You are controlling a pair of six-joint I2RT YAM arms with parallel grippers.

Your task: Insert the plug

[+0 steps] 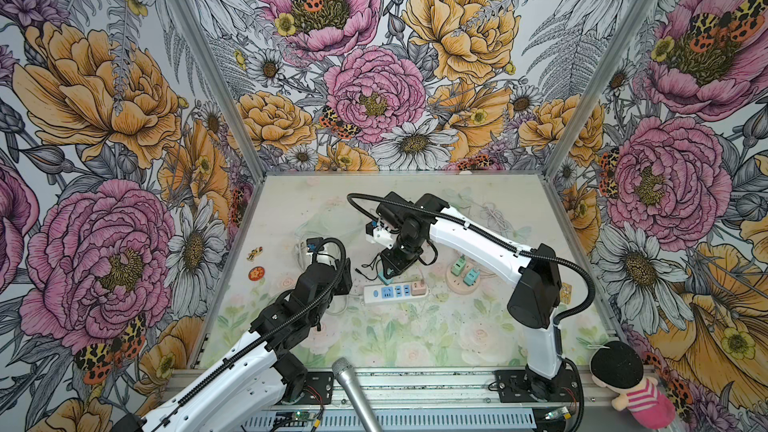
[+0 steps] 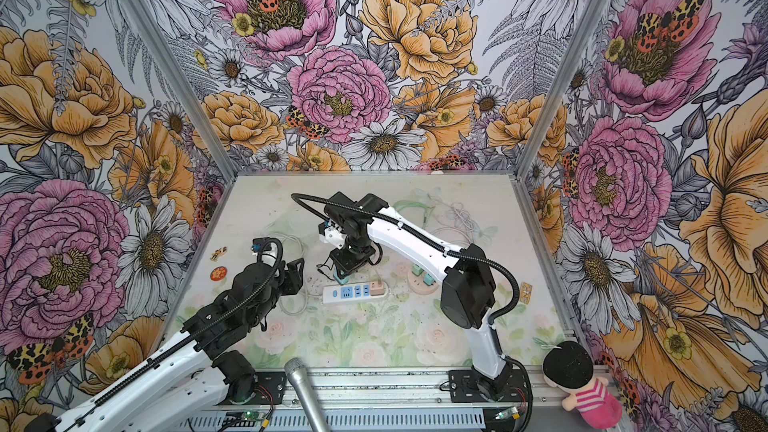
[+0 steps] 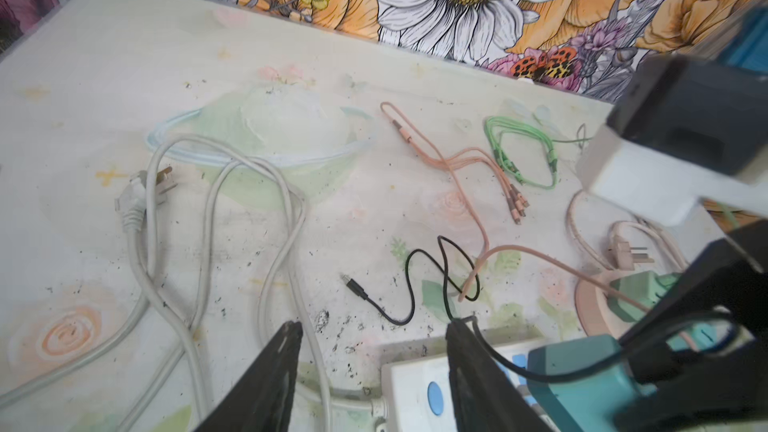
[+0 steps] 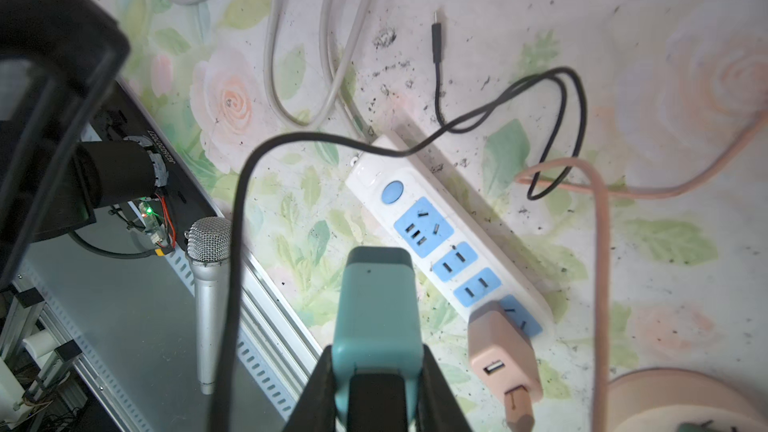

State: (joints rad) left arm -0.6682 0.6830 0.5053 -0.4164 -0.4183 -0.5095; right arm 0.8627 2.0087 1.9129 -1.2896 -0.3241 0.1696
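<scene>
The right gripper (image 4: 376,371) is clamped on a teal plug (image 4: 376,297), one finger on each side of its body. A black cable (image 4: 557,89) loops away from the plug across the table (image 4: 685,56). The plug hangs just beside the blue sockets of a white power strip (image 4: 365,176); it sits in none of them, and its prongs are hidden. The first three sockets stand empty, and a pink adapter (image 4: 498,347) fills the one at the far end.

The left gripper (image 3: 374,326) has its jaws standing well apart with nothing between them. It is well above the table, next to the switch end of the strip and a loose white cord (image 3: 208,222).

In a top view, a round pink hub (image 1: 455,288) carrying green plugs lies right of the strip.
</scene>
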